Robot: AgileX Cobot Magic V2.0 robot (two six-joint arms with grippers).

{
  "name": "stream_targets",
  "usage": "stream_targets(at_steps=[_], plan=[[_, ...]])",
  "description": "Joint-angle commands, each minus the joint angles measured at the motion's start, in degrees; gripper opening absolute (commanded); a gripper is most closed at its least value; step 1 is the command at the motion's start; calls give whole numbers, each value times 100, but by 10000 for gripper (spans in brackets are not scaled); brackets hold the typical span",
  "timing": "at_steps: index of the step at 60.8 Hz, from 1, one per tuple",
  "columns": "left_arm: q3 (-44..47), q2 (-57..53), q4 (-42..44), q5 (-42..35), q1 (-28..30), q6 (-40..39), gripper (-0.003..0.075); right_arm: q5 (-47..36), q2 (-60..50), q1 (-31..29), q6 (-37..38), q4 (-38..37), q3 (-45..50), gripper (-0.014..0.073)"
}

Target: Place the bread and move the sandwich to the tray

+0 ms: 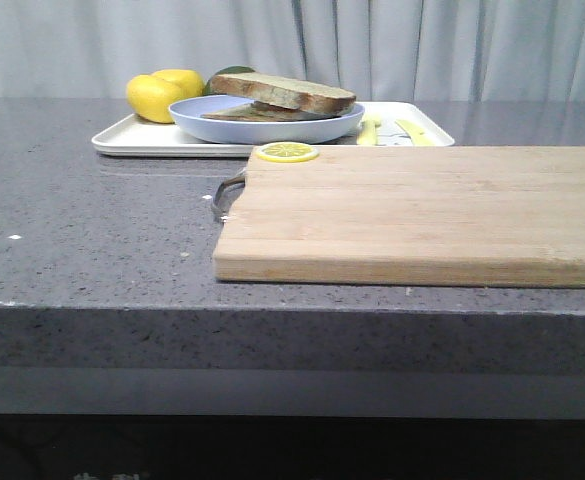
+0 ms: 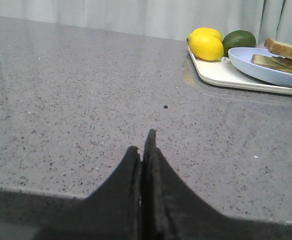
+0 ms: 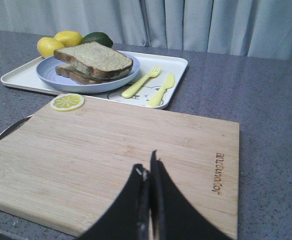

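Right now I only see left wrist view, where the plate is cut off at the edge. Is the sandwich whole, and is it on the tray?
Observer: Yes. The two-slice brown-crusted sandwich sits stacked on the round pale blue plate, inside the cream-white rectangular tray.
Operator: Anything else on that tray?
Observer: A yellow plastic fork and yellow plastic knife, beside the plate.
Operator: Right gripper?
Observer: The right gripper is shut, holding nothing, facing the wooden cutting board.

Wooden cutting board (image 1: pixel 412 212) sits up front, lemon slice (image 1: pixel 287 152) on its corner; two lemons (image 1: pixel 162 94), yellow fork (image 3: pixel 142 82) and knife (image 3: pixel 161 89) behind.
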Motion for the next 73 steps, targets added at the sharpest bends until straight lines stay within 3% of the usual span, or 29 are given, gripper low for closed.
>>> stream_targets(at_steps=[1,60,73], plan=[[13,-131,-45,-557,17,-28,-20,-462,46,19,-5,-1,-158,-60],[13,-131,-45,-596,17,-28,-20,-493,46,19,-10,-35,-149,-60],[13,-131,-45,-596,17,-28,-20,-1841,-137,-83,142,-167,689,-60]])
